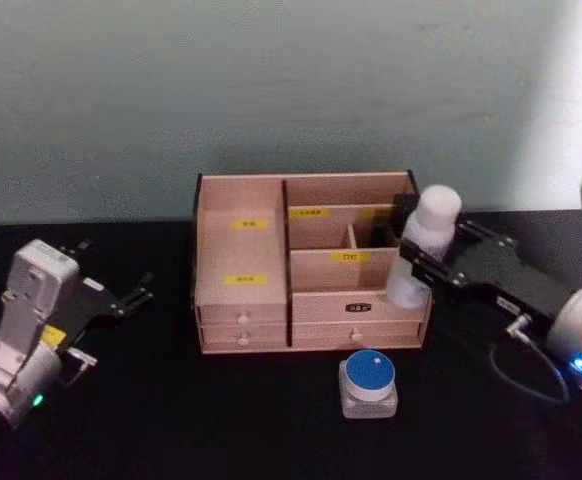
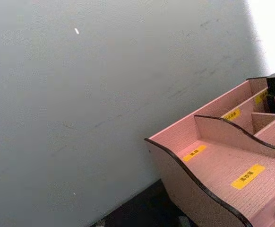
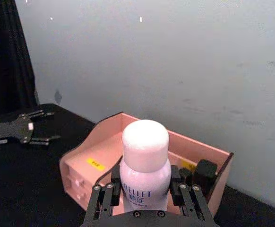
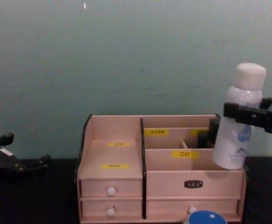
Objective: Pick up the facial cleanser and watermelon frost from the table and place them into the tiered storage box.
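Support surface: one black table (image 1: 171, 420). The tiered storage box (image 1: 306, 270) stands upright on it at centre, drawers facing the robot. The watermelon frost (image 1: 368, 383), a small blue-lidded jar, sits upright on the table just in front of the box's right-hand drawers, not touching.

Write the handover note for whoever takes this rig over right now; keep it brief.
Right end effector: shut on the facial cleanser, held upright at the right end of the tiered storage box, not released.
Left end effector: open, idle, low on the left of the table.
Blue-lidded jar, apparently the watermelon frost: on the table in front of the box, untouched.
Done: cleanser picked up.
Left: release it into a compartment, then pick and place the jar.
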`<action>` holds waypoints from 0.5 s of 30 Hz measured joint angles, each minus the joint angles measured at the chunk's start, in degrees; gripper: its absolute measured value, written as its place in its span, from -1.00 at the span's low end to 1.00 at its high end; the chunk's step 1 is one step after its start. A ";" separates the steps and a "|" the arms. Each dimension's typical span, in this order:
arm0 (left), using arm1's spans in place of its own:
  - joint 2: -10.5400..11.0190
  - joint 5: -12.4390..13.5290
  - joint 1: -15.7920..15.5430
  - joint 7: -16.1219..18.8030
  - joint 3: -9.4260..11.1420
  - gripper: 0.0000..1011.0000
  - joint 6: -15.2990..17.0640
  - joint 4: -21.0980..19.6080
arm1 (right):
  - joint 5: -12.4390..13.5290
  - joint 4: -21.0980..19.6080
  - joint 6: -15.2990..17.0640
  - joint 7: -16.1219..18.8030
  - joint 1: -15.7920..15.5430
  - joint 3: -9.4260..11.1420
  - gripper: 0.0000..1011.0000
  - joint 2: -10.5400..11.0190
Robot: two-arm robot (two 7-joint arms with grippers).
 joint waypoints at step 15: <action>0.00 0.00 0.00 0.00 0.00 0.98 0.00 0.00 | -2.24 13.57 -1.28 0.57 12.58 -4.73 0.17 -5.73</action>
